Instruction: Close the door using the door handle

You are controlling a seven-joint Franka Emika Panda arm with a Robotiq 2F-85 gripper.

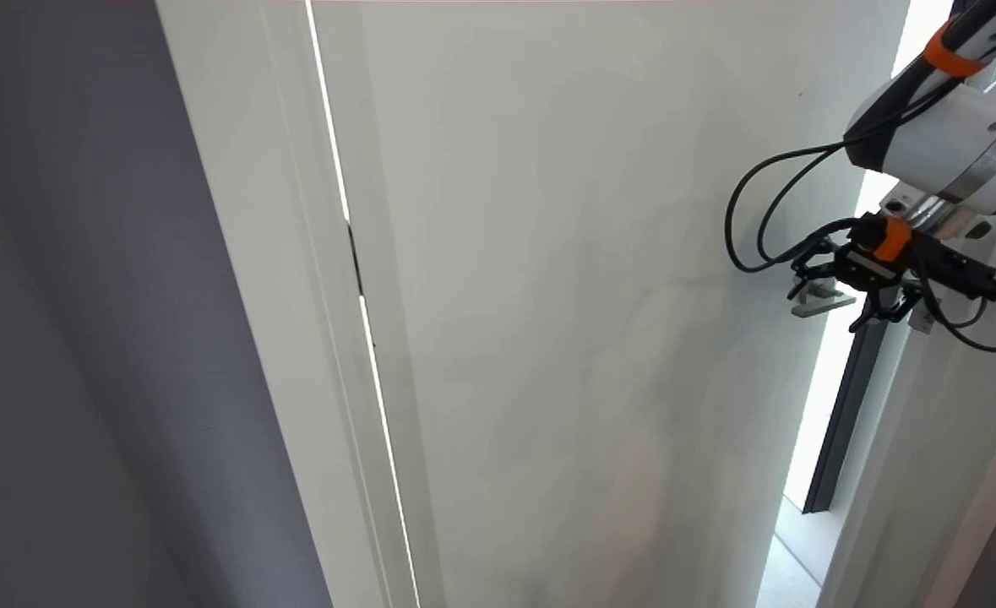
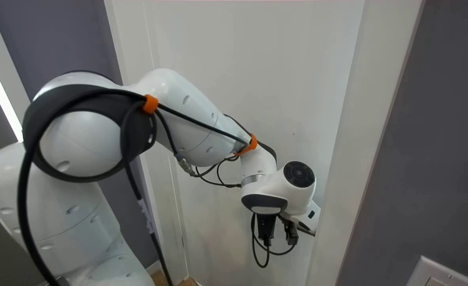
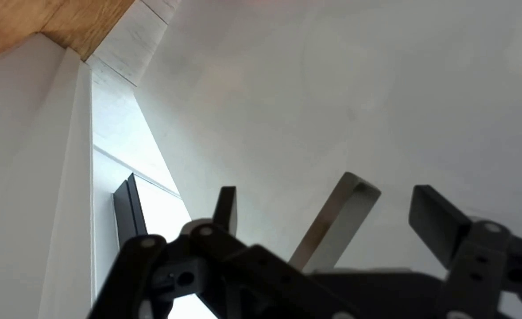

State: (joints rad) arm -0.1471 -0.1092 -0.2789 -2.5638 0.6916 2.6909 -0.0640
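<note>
Arm [image 2: 194,103] bent, forearm sloping down to the door [image 1: 548,253]. Pincer [image 3: 329,204] spread, pads [image 3: 435,219] well apart; in wrist view the metal handle [image 3: 338,221] shows between them, contact unclear. Door ajar, handle near its free edge.

No lettering, brand, number or sign is legible.
</note>
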